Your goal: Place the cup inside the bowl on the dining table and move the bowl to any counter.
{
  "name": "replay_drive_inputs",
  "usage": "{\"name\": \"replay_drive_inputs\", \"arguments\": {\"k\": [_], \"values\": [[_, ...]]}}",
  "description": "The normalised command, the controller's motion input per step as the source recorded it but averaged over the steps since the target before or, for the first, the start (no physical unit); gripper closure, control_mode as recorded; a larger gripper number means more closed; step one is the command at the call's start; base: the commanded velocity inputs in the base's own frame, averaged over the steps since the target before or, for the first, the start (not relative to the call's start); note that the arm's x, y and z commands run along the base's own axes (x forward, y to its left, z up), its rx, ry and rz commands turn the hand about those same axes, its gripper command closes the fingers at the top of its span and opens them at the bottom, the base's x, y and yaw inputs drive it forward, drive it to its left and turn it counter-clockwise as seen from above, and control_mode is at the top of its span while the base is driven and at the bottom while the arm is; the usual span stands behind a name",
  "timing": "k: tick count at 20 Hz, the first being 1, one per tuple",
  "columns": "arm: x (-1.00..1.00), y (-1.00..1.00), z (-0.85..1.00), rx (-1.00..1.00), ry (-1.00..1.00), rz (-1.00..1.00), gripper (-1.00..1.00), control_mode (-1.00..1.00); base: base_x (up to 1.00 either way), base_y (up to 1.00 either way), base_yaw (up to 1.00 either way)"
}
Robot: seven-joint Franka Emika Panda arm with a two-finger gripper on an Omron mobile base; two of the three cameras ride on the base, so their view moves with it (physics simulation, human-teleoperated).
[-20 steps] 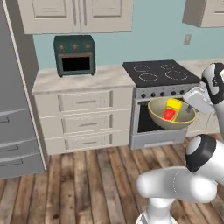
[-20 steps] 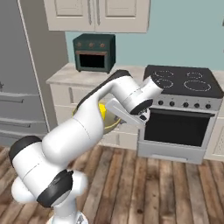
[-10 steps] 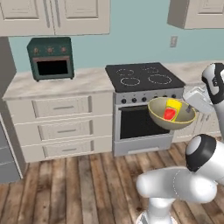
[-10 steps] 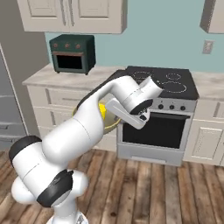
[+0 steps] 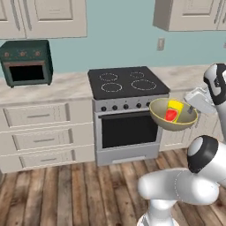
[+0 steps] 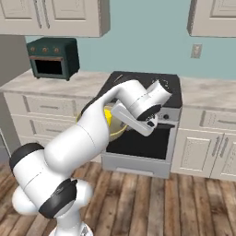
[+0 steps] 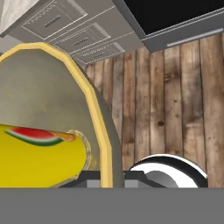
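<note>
The yellow cup (image 5: 173, 111) lies on its side inside the olive-tan bowl (image 5: 161, 118), its red patch showing, and the bowl hangs in the air in front of the stove's (image 5: 126, 83) oven door (image 5: 128, 129), above the wooden floor (image 5: 66, 194). The gripper (image 5: 194, 105) pinches the bowl's rim on the right side of the left base view, jaws closed on its wall. The counter (image 5: 57, 86) runs either side of the stove, with a dark green toaster oven (image 5: 25, 63) on its left stretch.
</note>
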Motion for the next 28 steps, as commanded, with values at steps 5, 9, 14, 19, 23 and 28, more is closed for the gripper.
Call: {"name": "replay_drive_inputs", "arguments": {"k": [5,9,14,19,23,28], "values": [[0.00,0.00,0.00,0.00,0.00,0.00,1.00,1.00,0.32,-0.69,0.00],[0.00,0.00,0.00,0.00,0.00,0.00,1.00,1.00,0.25,-0.66,0.00],[0.00,0.00,0.00,0.00,0.00,0.00,1.00,1.00,0.33,-0.67,0.00],[0.00,0.00,0.00,0.00,0.00,0.00,1.00,1.00,0.39,-0.67,0.00],[0.00,0.00,0.00,0.00,0.00,0.00,1.00,1.00,0.43,-0.62,0.00],[0.00,0.00,0.00,0.00,0.00,0.00,1.00,1.00,0.43,-0.57,0.00]]}}
